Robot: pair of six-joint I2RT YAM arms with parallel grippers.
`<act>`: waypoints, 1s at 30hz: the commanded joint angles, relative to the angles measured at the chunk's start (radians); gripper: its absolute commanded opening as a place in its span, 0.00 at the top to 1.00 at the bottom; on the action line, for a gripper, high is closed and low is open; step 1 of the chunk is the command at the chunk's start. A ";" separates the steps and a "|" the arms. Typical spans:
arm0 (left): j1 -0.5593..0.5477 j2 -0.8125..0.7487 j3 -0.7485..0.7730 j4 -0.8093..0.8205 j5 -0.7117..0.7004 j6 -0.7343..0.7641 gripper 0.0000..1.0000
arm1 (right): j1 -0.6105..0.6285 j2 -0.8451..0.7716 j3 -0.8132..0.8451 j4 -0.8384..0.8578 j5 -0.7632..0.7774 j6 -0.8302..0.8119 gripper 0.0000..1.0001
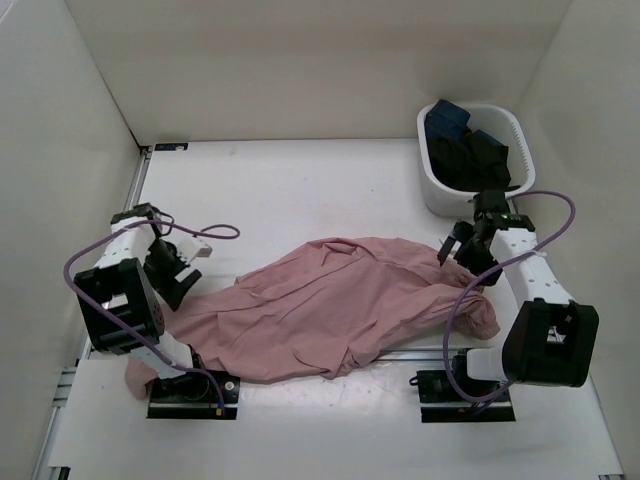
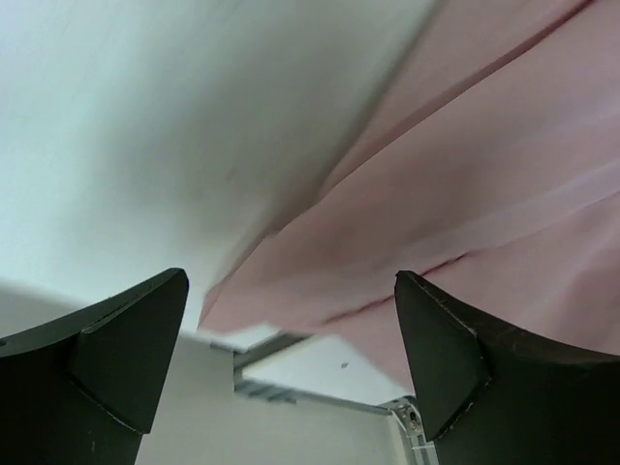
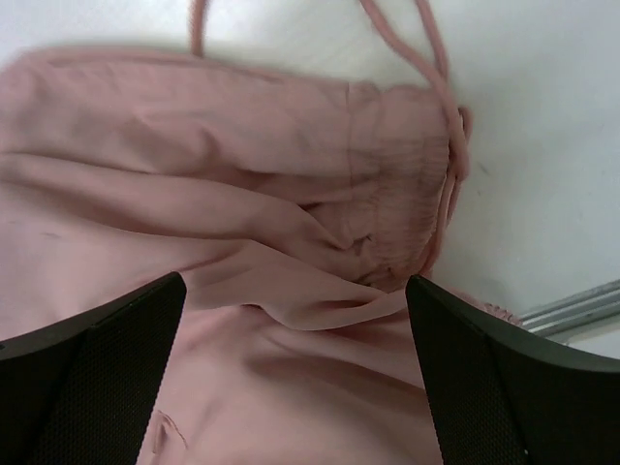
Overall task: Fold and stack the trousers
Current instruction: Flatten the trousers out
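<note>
Crumpled dusty-pink thin-fabric trousers (image 1: pixel 340 305) lie on the white table (image 1: pixel 300 190) between my arms. My left gripper (image 2: pixel 291 310) and right gripper (image 3: pixel 295 300) are both spread wide, grasping nothing.

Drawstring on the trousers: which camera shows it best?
Right wrist: the drawstring and gathered waistband show close and sharp. Top external shows the whole trousers, the string too small to make out. Left wrist shows only a plain fabric edge.
</note>
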 commanded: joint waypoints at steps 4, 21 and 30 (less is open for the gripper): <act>-0.228 0.016 -0.081 0.028 0.196 -0.045 0.00 | -0.009 0.071 -0.119 0.010 -0.012 0.049 0.01; -0.328 0.313 0.176 0.235 -0.032 -0.342 0.86 | -0.009 0.314 -0.003 0.175 -0.001 0.173 1.00; -0.337 0.445 0.519 0.235 -0.141 -0.353 0.34 | 0.031 0.479 0.341 0.127 0.019 0.083 0.33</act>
